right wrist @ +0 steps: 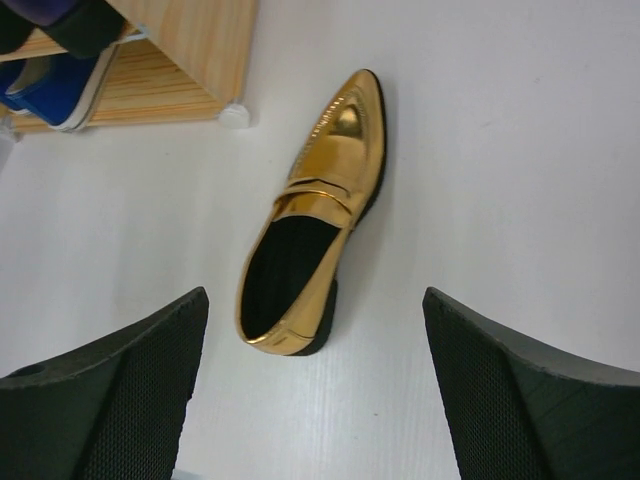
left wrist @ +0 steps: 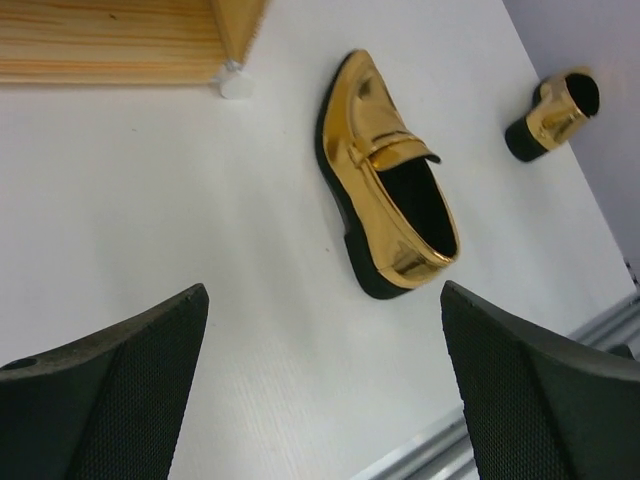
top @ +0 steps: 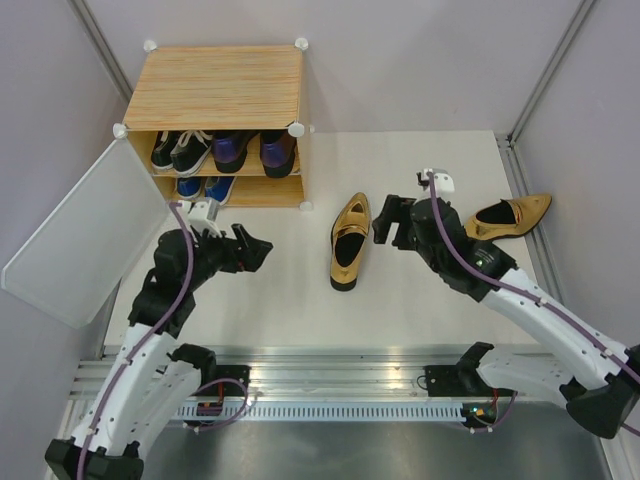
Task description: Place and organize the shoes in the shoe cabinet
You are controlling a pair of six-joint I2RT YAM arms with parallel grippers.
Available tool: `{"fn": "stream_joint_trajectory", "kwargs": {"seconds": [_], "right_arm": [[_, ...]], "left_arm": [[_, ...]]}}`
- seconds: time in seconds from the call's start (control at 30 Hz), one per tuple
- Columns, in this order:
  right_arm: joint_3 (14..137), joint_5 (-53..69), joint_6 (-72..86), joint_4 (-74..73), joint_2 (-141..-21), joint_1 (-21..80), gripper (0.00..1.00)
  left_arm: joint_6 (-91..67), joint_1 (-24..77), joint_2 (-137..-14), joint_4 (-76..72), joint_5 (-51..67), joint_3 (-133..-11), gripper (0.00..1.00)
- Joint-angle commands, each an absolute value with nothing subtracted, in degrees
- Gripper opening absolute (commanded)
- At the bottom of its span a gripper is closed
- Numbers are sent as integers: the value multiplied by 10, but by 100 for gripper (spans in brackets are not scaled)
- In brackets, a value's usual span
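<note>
The shoe cabinet [top: 215,85] stands at the back left with its door [top: 85,235] swung open. Black sneakers [top: 180,150] and purple heels [top: 250,150] sit on its upper shelf, blue sneakers [top: 205,187] on the lower one. One gold shoe [top: 350,240] lies on the table in the middle, toe toward the back. Its mate [top: 510,215] lies at the far right. My left gripper [top: 262,252] is open, left of the middle gold shoe [left wrist: 385,190] and holds nothing. My right gripper [top: 385,222] is open just right of that shoe [right wrist: 320,200], apart from it.
Grey walls close in the white table on the left, back and right. The open door juts out to the left of my left arm. A metal rail [top: 340,385] runs along the near edge. The cabinet's white corner foot [right wrist: 235,115] stands near the gold shoe's toe.
</note>
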State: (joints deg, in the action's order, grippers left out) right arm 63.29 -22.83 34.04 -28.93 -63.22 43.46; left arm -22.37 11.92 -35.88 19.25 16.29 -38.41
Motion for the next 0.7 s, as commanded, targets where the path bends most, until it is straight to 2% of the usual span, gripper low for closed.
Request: {"fn": "stream_joint_trajectory", "kwargs": {"seconds": [0.0,0.13,0.27,0.37,0.67], "right_arm": [[563,-251,330,-317,-589,416,91],[512,-250,328,-308,-549,398,96],[482,-246,321,-294,-535,377,98],[468,-225,311,-291,-531,363,98],[447,-200,289,-289,-504,331,98]], "left_arm": [[-207,191,-379,178,147,-418,100],[-233,310,-421,197,32,-436,100],[-249,511,-500,190,-180,-446,100],[-252,552,-594,178,-238,-465,100],[-262,576,-747,36,-242,-470,99]]}}
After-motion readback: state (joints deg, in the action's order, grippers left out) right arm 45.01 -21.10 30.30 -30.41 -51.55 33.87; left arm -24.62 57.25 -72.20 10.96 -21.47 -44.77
